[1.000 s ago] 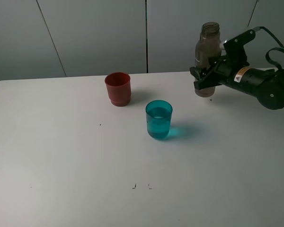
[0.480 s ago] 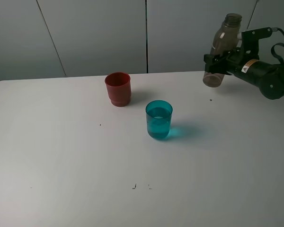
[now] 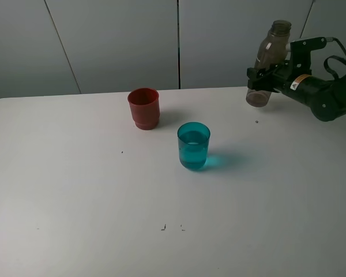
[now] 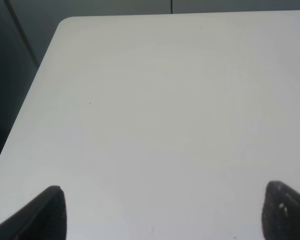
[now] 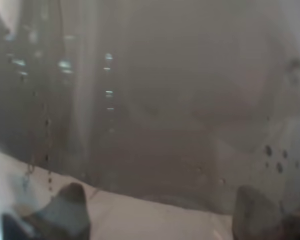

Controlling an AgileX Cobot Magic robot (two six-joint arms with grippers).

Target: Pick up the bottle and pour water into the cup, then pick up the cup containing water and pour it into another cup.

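We see the right gripper [image 3: 264,78] clenched around the lower body of the smoky bottle [image 3: 267,63], holding it off the table [image 3: 75,202] near the far right edge. The bottle is tilted, its uncapped mouth uppermost. Up close, droplets cling to its wall [image 5: 165,100]; we cannot tell whether any water is inside. The teal cup [image 3: 194,146] stands upright near the table's middle with water in it. The red cup [image 3: 143,108] stands upright behind and left of it, apart; its contents are unclear. The left gripper [image 4: 162,215] is spread wide, grasping nothing.
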